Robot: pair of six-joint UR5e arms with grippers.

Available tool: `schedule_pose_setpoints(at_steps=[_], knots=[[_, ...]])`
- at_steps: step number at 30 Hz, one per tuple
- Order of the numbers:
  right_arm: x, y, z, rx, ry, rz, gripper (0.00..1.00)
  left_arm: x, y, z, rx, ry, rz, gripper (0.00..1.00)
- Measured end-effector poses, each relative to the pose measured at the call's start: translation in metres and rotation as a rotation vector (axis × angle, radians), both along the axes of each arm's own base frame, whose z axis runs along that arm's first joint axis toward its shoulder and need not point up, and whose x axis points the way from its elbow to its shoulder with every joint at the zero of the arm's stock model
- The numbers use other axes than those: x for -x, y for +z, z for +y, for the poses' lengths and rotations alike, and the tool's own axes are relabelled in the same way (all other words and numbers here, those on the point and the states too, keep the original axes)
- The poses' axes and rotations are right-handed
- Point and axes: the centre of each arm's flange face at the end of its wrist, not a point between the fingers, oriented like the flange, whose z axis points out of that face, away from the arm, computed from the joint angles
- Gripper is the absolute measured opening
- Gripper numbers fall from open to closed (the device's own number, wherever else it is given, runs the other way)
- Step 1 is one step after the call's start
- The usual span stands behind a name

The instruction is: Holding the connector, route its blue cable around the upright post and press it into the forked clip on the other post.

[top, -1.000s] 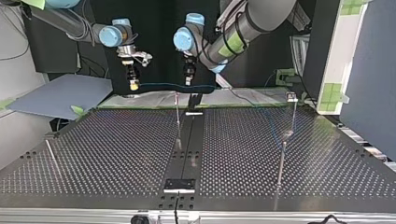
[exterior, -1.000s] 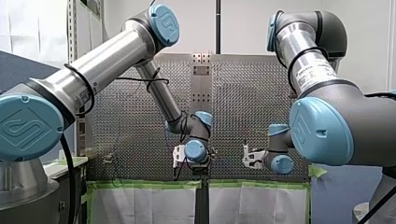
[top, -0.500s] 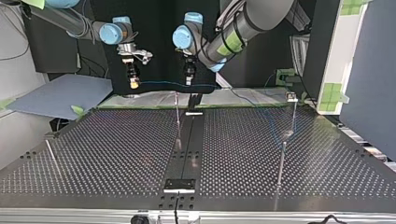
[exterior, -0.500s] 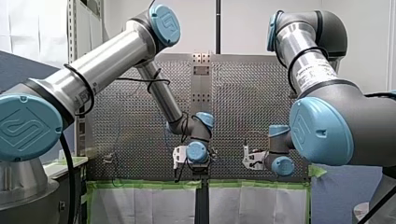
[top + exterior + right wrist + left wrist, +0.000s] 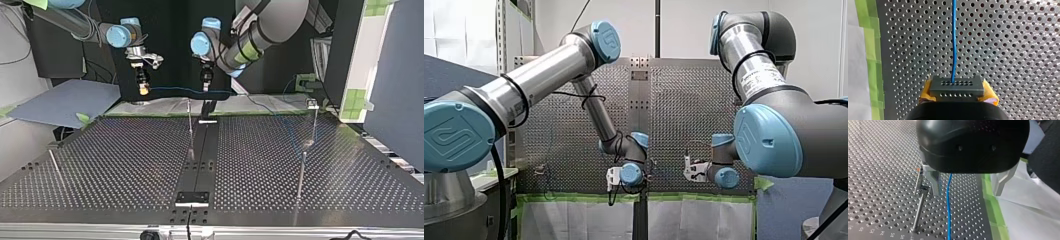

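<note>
- Right wrist view: my right fingers [image 5: 989,94], yellow-padded, are clamped on the dark connector [image 5: 957,86]; its blue cable [image 5: 953,45] leaves it straight ahead over the table [image 5: 1010,37];
- Left wrist view: my left fingers [image 5: 933,181] stand apart, with the cable running loose between them, nearer to one; a thin post [image 5: 919,207] with a small head stands just beside that finger; I cannot tell whether that head is the forked clip;
- Top view: the cable hangs in the air between both arms, above the top of the middle post [image 5: 190,130], then trails down toward the view's right, where a second post [image 5: 314,122] stands;
- Progress, as I judge it: the holding is done; wrapping the post and pressing into the clip both remain;
- Writing: a stylised emblem on the blue joint caps [image 5: 456,137] and a row of small numbers along the edge of the perforated table; a label [image 5: 759,75] on my right arm is too small to read.
</note>
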Motion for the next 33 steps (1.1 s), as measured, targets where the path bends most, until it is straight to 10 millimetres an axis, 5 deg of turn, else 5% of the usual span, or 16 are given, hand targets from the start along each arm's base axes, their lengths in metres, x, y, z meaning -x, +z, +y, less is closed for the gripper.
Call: schedule_pose_setpoints(at_steps=[15,33], knots=[[0.000,0.000,0.000,0.001,0.001,0.000,0.31,-0.023,-0.018,-0.011,0.097,-0.011,-0.017,1.00],[0.000,0.000,-0.001,0.003,-0.002,-0.001,0.31,-0.047,-0.008,-0.016,0.079,0.010,-0.100,1.00]])
